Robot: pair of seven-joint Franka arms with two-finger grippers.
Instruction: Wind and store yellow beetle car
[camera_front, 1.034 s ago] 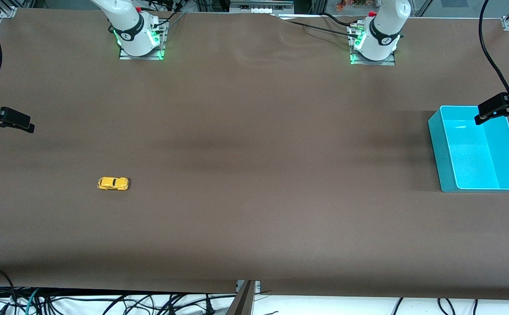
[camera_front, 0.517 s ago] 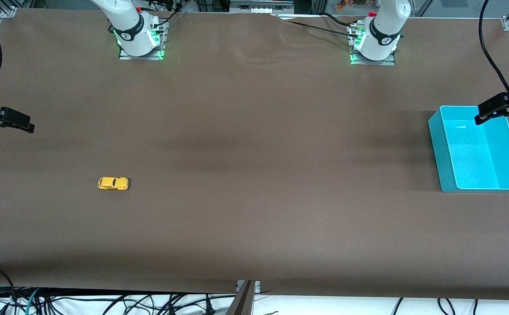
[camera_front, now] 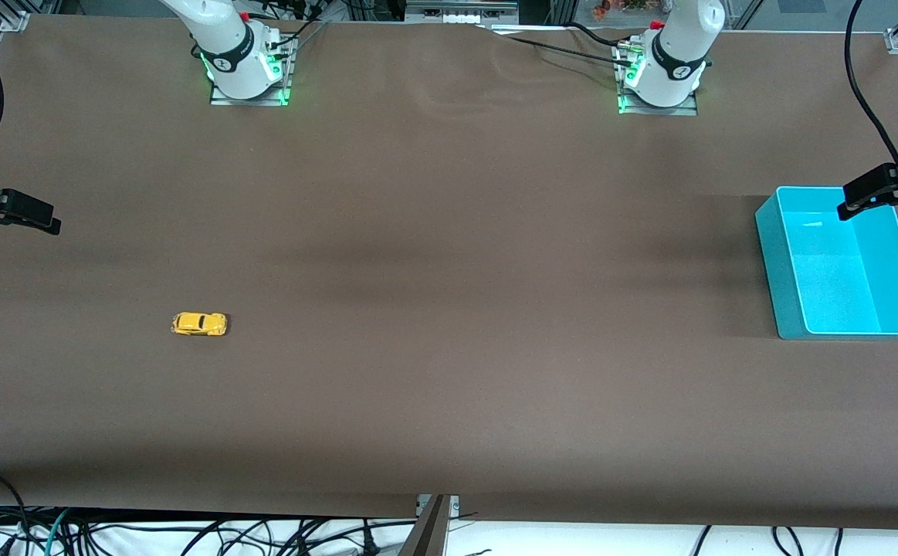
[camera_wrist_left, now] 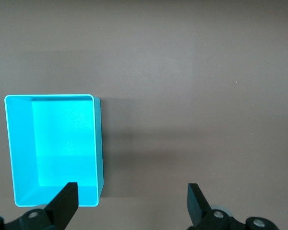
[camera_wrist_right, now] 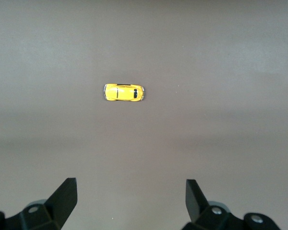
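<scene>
Brown covering spans the whole bench point(camera_front: 449, 309), with the turquoise bin point(camera_front: 842, 270) at about three o'clock toward the left arm's end and the tiny yellow beetle car point(camera_front: 199, 324) alone at about eight o'clock toward the right arm's end. The left gripper point(camera_wrist_left: 132, 211) waits high over the bench just beside the bin, jaws spread wide. The right gripper point(camera_wrist_right: 131, 206) hangs high over the bench near the car, jaws spread; it should probably centre over the roof, descend straight, and pinch the narrow sides so the wheels stay free for winding.

A brown-covered table point(camera_front: 449, 232) carried the yellow beetle car point(camera_front: 199, 324) on its wheels, well apart from the turquoise bin point(camera_front: 773, 255) at the left arm's end
</scene>
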